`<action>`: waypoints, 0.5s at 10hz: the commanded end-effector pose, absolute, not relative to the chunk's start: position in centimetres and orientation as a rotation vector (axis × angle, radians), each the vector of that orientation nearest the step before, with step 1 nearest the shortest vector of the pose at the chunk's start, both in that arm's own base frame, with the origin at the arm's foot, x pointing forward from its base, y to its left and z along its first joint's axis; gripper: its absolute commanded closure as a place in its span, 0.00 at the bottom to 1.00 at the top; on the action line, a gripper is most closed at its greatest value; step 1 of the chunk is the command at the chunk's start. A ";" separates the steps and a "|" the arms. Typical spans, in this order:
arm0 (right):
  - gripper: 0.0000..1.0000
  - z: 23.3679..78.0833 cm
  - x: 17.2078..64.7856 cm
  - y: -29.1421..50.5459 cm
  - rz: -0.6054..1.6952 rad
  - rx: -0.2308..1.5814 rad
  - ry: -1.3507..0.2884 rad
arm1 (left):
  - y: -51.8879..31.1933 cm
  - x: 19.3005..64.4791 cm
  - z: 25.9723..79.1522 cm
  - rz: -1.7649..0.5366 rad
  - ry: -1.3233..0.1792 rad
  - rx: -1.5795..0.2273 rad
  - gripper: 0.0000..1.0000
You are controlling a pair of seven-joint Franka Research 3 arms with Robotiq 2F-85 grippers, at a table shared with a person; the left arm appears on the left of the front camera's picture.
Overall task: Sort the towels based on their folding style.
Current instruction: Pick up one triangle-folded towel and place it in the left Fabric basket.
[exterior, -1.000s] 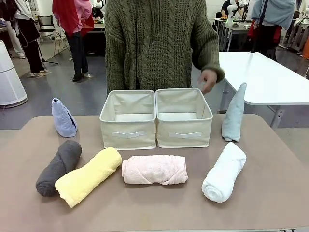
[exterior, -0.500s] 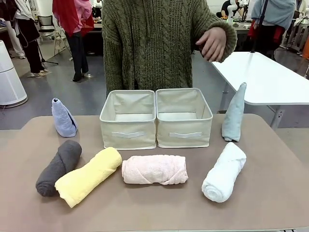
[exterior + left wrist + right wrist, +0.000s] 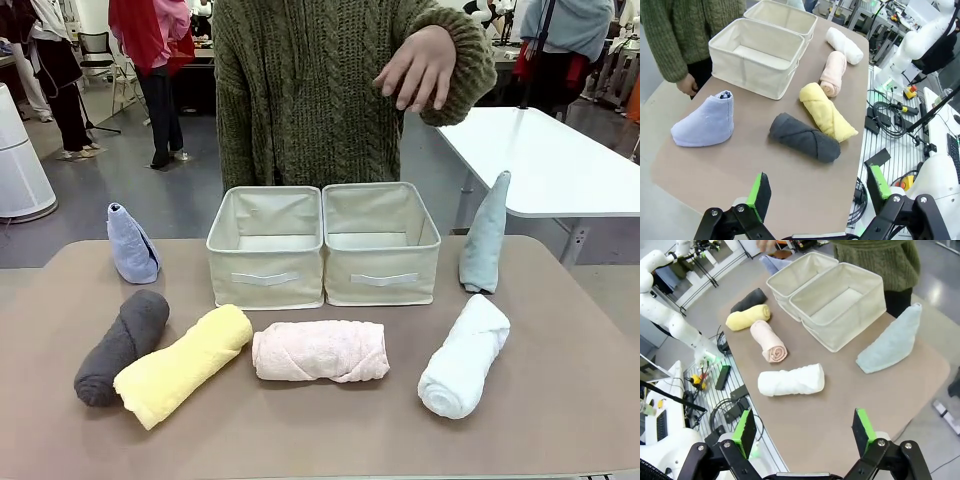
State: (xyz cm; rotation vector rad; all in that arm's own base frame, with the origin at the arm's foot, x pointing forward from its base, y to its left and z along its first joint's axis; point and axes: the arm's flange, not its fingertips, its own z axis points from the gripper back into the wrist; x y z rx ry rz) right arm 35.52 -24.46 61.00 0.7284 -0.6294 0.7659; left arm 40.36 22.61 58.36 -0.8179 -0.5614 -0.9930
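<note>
Four rolled towels are laid in a row along the near part of the table: from the robot's left, a dark grey roll, a yellow roll just beside it, a pink roll at the centre, and a white roll set apart on the right. The grey, yellow and white rolls are angled; the pink roll lies crosswise.

Two cone-folded towels are placed farther back. A light blue cone is set to the left of the bins, and a pale teal cone is stood upright to the right of them.

Between the cones, two beige fabric bins are placed side by side and touching, the left bin and the right bin; nothing is seen inside either.

Behind the bins, the person's hand is held raised, palm down, fingers loosely spread, with nothing grasped.

The left gripper and the right gripper are held above the table edges, each with jaws spread wide and nothing between the green pads.
</note>
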 end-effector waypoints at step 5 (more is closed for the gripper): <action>0.00 60.8 35.7 -24.5 0.779 0.748 -0.658 | 22.7 40.3 58.3 -0.990 -0.567 -0.819 0.00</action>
